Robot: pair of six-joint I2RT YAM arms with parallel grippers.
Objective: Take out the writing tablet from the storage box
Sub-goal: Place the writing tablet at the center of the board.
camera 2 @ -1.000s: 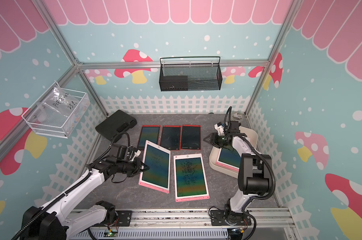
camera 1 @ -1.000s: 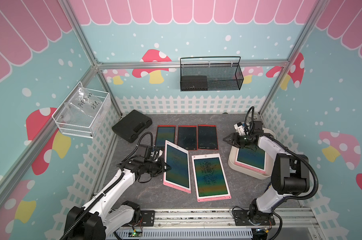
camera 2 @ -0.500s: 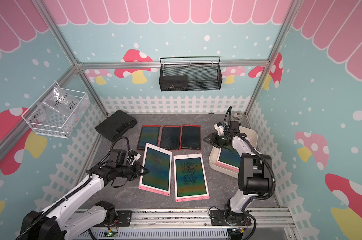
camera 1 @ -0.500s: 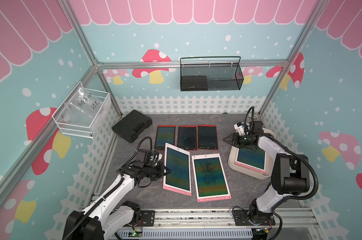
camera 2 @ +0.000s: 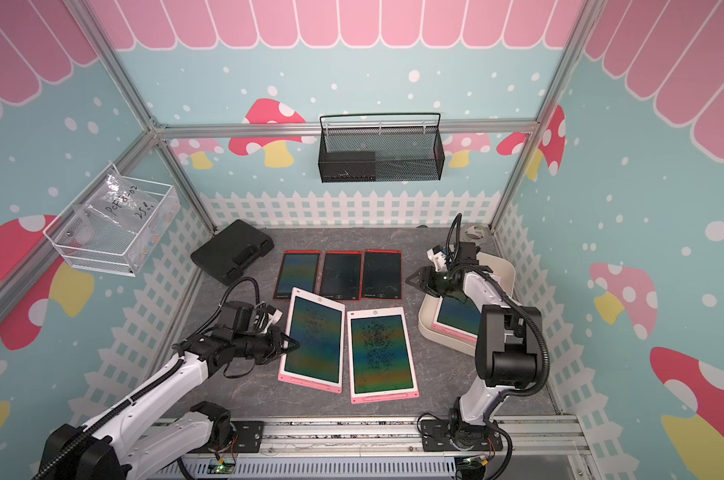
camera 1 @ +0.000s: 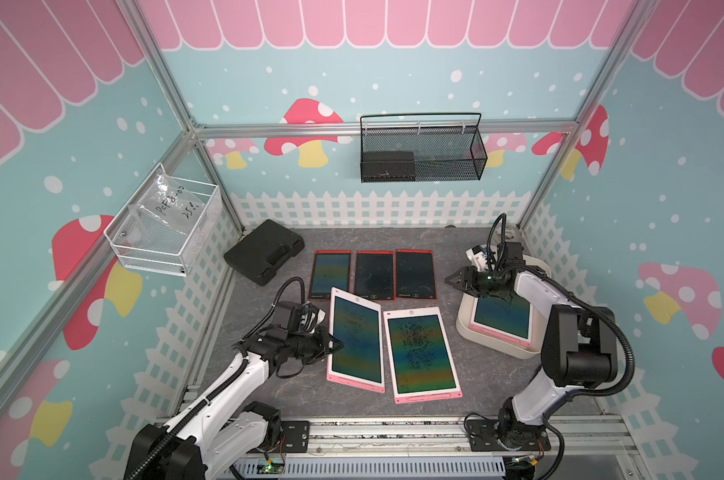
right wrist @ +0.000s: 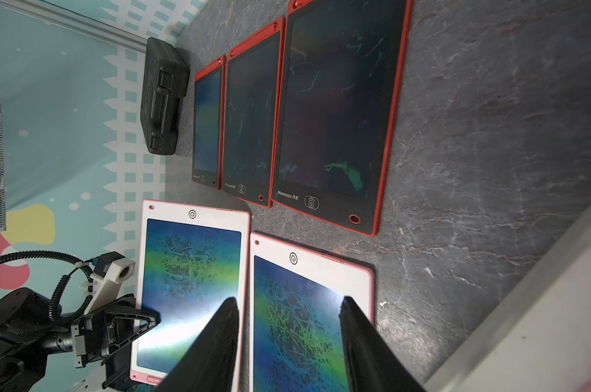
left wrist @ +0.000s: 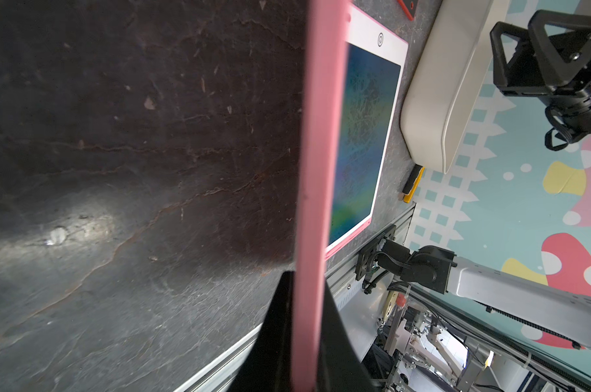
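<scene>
Grey mat (camera 1: pixel 476 386): your left gripper (camera 1: pixel 337 344) clamps the left tablet's (camera 1: pixel 357 345) edge; your right gripper (camera 1: pixel 451 279), open, hovers far-left of the boxed tablet (camera 1: pixel 502 313).

Both top views bright, even, left wrist view dim, glare patch on tabletop (left wrist: pixel 59 234), pink tablet (left wrist: pixel 316 152) blurred

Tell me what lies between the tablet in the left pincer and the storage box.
Another pink-framed tablet, flat on the table, lies between the held tablet and the storage box; both top views show it.
</scene>
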